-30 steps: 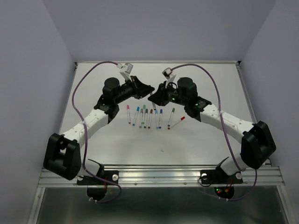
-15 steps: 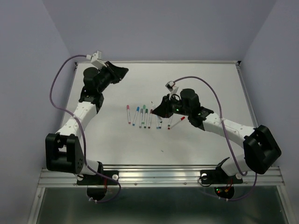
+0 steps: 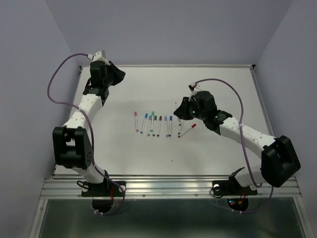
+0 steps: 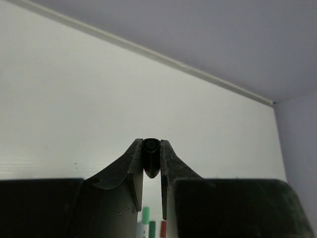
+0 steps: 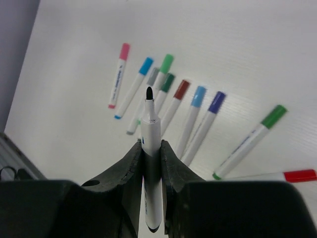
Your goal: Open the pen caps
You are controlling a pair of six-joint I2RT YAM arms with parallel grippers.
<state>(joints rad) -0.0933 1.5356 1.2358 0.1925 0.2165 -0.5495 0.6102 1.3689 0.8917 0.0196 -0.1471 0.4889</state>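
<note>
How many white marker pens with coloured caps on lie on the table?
10 in the right wrist view: eight side by side, from pink-capped to purple-capped; green-capped and red-capped further right. The gripped black-tipped pen may hide more.

Tabletop (image 3: 213, 89): white, flat and matte, filling the middle of the overhead view.
Far rim (image 3: 168, 65): a thin pale strip along the back edge of the tabletop, where it meets the wall.
Back wall (image 3: 168, 29): plain pale lavender.
Side walls: the same lavender, one on the left (image 3: 25, 99) and one on the right (image 3: 297, 74), both slanting outward in the overhead view.
Corner fittings: a small dark piece at the far left corner (image 3: 80, 70), another at the far right (image 3: 253, 66).
Speck (image 3: 172, 159): a tiny dark mark on the tabletop, towards the near edge.
Rail (image 3: 168, 186): ribbed silver metal running along the near edge.
Lower panel (image 3: 168, 218): dull grey-green, below the rail.
</note>
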